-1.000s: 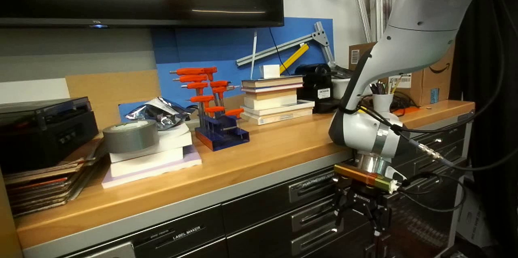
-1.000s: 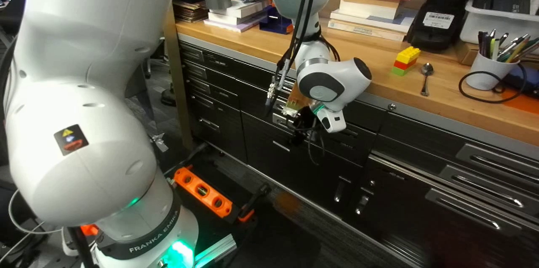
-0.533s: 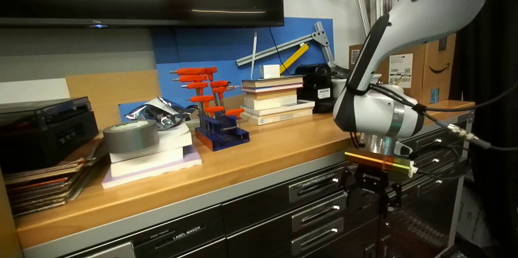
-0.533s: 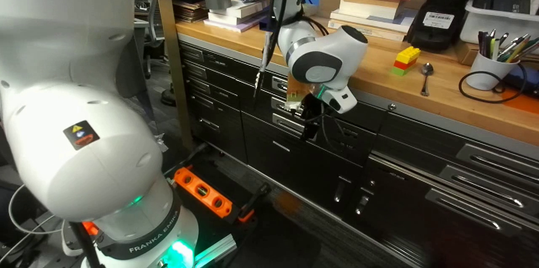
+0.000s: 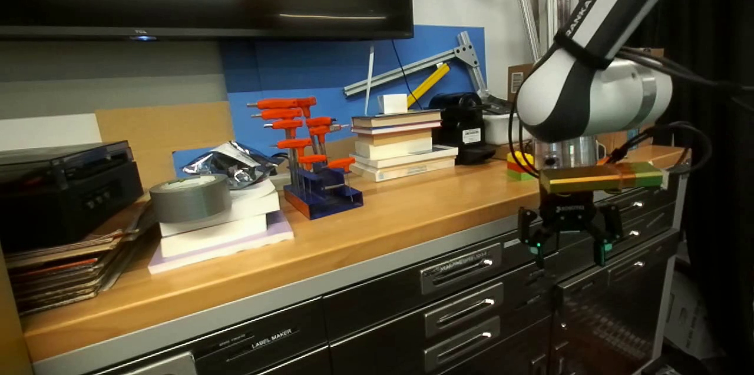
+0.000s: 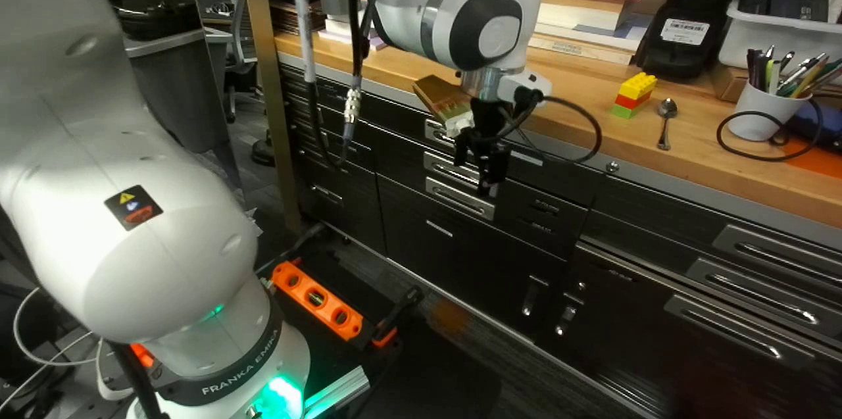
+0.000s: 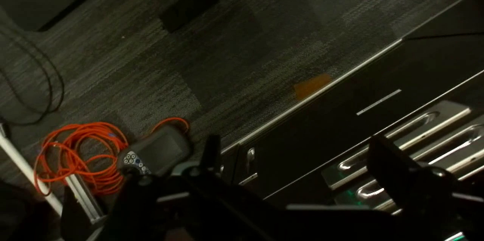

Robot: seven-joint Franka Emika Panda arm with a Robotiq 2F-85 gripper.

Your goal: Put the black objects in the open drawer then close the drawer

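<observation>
Got a black two-fingered metal hand (image 5: 570, 252) at right of frame, pointing down, on the end of a smooth white-and-black robot arm (image 5: 618, 95). Spread wide, gripping nothing. Reading the same in the wrist view: black angular fingers (image 7: 389, 165) well apart along the bottom of frame. Overlapping silver-grey metal handle plates (image 6: 460, 197) just right of centre in an exterior view; can't judge contact.

On the task: seeing wide dark-grey metal drawers with silver bar handles (image 6: 756, 297) at lower right of frame in an exterior view. Can't single out the task's drawer, nor judge how far pulled out. Can't place the small irregular matte-black pieces either.

Along the long light-brown wooden worktop (image 5: 406, 210), seeing a round silver-grey roll of tape (image 5: 190, 201) on a low stack of white paper books (image 5: 215, 236) at left of frame, orange-red-handled steel hex keys (image 5: 287, 114) in an angular dark-blue stand (image 5: 324, 204) near centre, and a taller stack of pale books (image 5: 397, 154) right of that. Towards upper right in an exterior view, got a boxy black plastic device (image 6: 674, 60), a yellow, red and green toy-brick block (image 6: 635, 97), a shiny metal spoon (image 6: 666, 123) near it, and a white cylindrical cup of pens (image 6: 756, 120).

At lower left in the wrist view, got coiled orange cable (image 7: 68, 157) just beside a grey handheld controller (image 7: 162, 148).
</observation>
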